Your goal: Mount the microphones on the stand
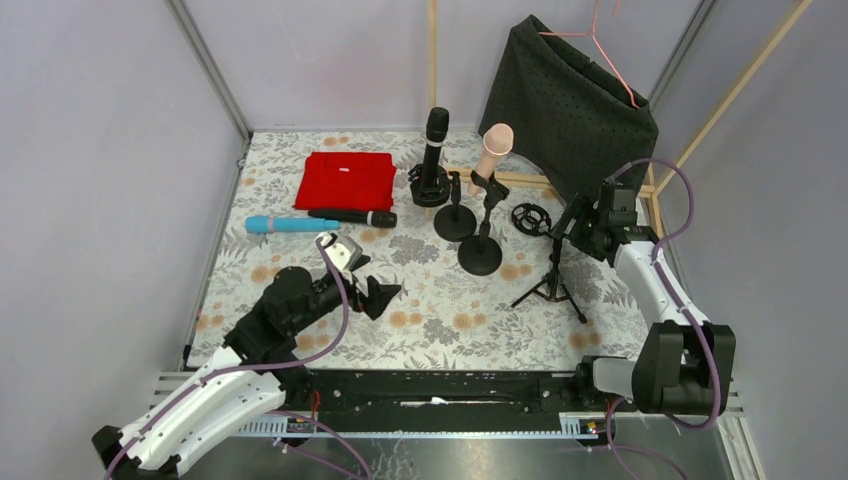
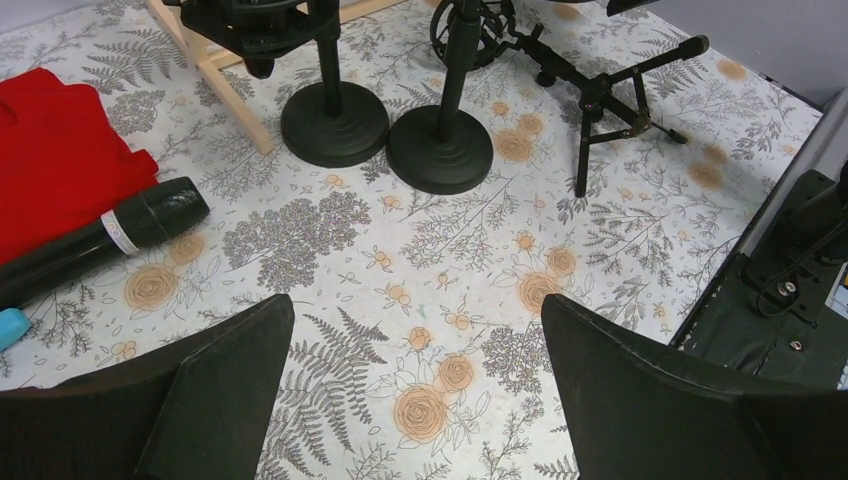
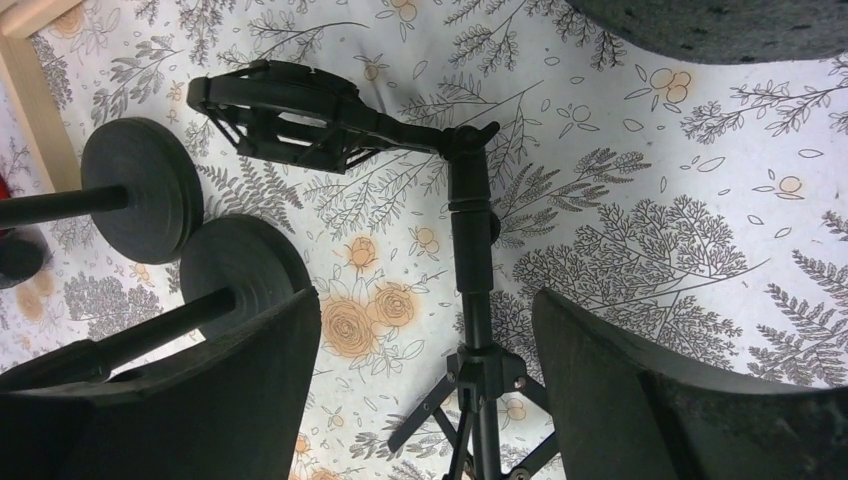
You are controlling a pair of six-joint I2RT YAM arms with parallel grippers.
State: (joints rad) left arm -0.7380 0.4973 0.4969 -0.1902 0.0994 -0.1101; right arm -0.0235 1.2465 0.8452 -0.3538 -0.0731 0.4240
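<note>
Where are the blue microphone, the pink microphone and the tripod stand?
blue microphone [image 1: 283, 224], top view, middle of its body.
pink microphone [image 1: 491, 157], top view, middle of its body.
tripod stand [image 3: 472, 260], right wrist view, its upright pole.

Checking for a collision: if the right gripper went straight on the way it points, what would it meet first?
Probably the tripod stand's pole, which shows between the open fingers of the right gripper; depth is uncertain.
</note>
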